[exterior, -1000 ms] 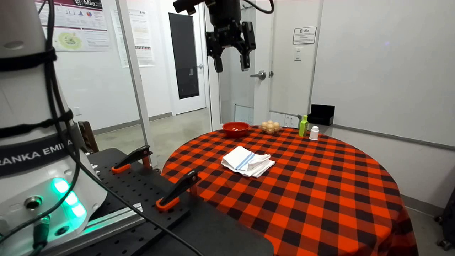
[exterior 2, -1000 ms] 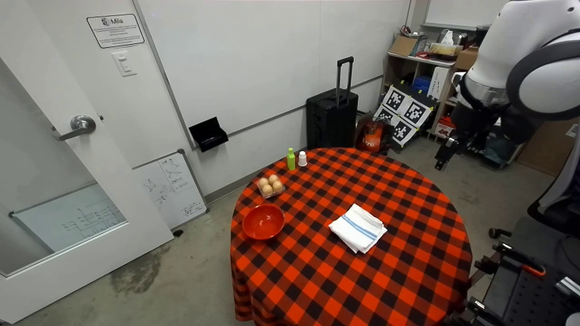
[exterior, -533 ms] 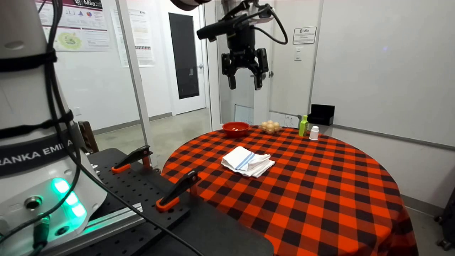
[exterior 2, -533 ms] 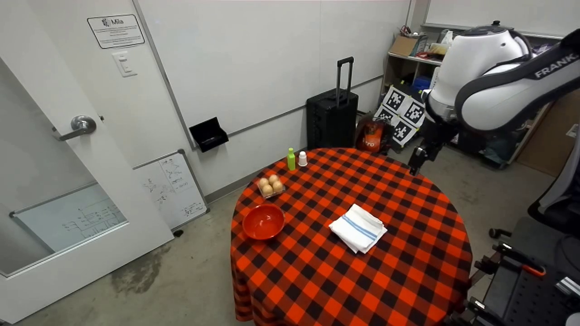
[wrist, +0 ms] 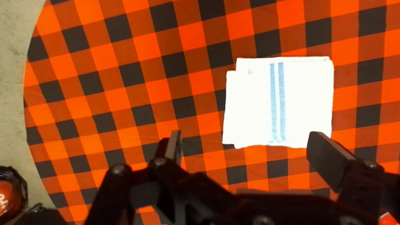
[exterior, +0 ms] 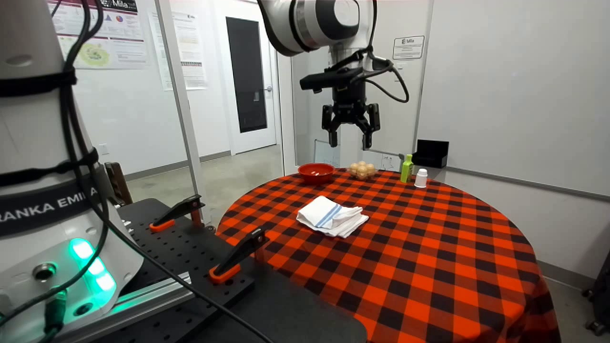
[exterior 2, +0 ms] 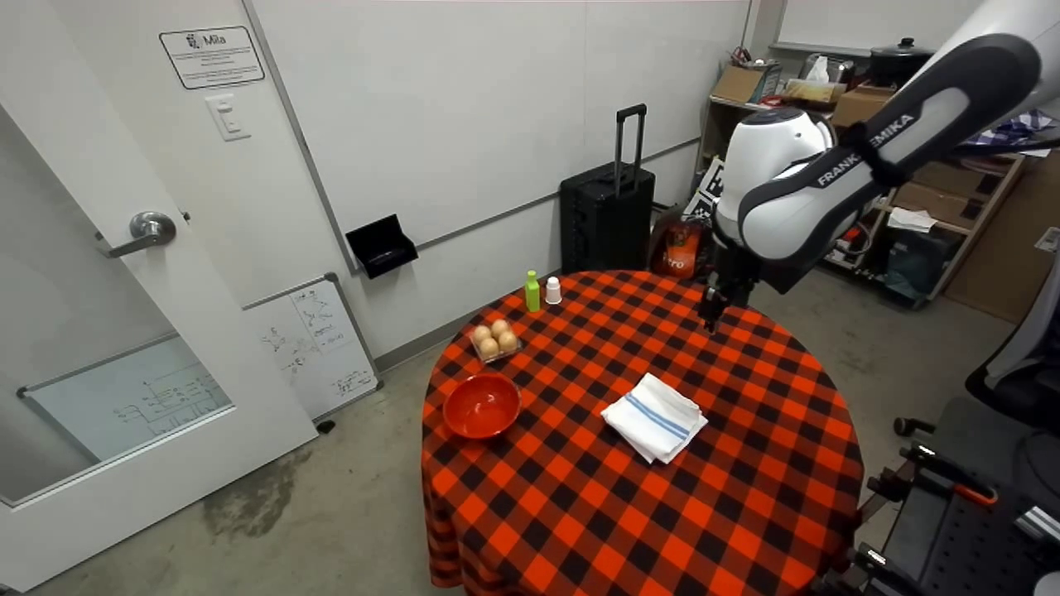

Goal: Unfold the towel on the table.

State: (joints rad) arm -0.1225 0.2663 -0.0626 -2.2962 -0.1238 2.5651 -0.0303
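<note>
A white towel with blue stripes lies folded in a flat stack on the table (exterior: 429, 267), and it shows in both exterior views (exterior: 329, 216) (exterior 2: 652, 418). In the wrist view the towel (wrist: 250, 106) is right of centre, its folded edges slightly offset at the left. My gripper (exterior: 350, 144) is open and empty, pointing down, well above the tabletop. In an exterior view the gripper (exterior 2: 710, 321) appears up and to the right of the towel, not touching it. In the wrist view the gripper's fingers (wrist: 246, 135) are wide apart, and the right fingertip overlaps the towel's lower right corner.
A red bowl (exterior 2: 482, 406), a clear pack of eggs (exterior 2: 495, 340), a green bottle (exterior 2: 532, 291) and a white bottle (exterior 2: 552, 290) stand near the table's edge. Black clamps (exterior: 240, 255) are fixed on the robot's mounting board. A red-and-black checked cloth covers the round table.
My arm has swung in over the table and come down, bringing the gripper lower and nearer the towel. The gripper stays open. The towel and the other objects have not moved.
</note>
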